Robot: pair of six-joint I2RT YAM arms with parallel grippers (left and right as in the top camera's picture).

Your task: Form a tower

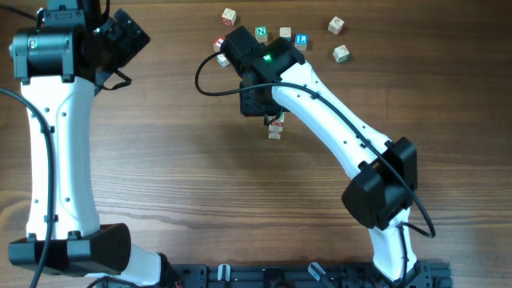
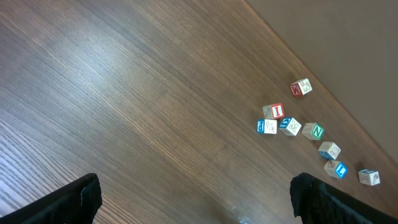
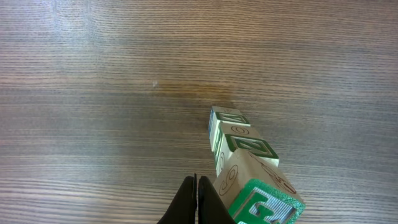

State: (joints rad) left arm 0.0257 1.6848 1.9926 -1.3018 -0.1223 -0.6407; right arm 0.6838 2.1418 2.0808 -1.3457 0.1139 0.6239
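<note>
The tower (image 3: 249, 163) is a narrow stack of pale wooden letter cubes, seen from above in the right wrist view, with a green-faced top cube (image 3: 266, 206) nearest the camera. In the overhead view the tower (image 1: 276, 128) peeks out from under the right arm near the table's middle. My right gripper (image 3: 198, 190) is shut and empty, just left of the top cubes; I cannot tell if it touches them. My left gripper (image 2: 196, 199) hangs open over bare wood at the far left (image 1: 126, 36), with nothing between its fingers.
Several loose letter cubes (image 1: 285, 34) lie scattered along the far edge of the table, also seen at the right of the left wrist view as loose cubes (image 2: 290, 126). The right arm (image 1: 336, 120) crosses the middle of the table.
</note>
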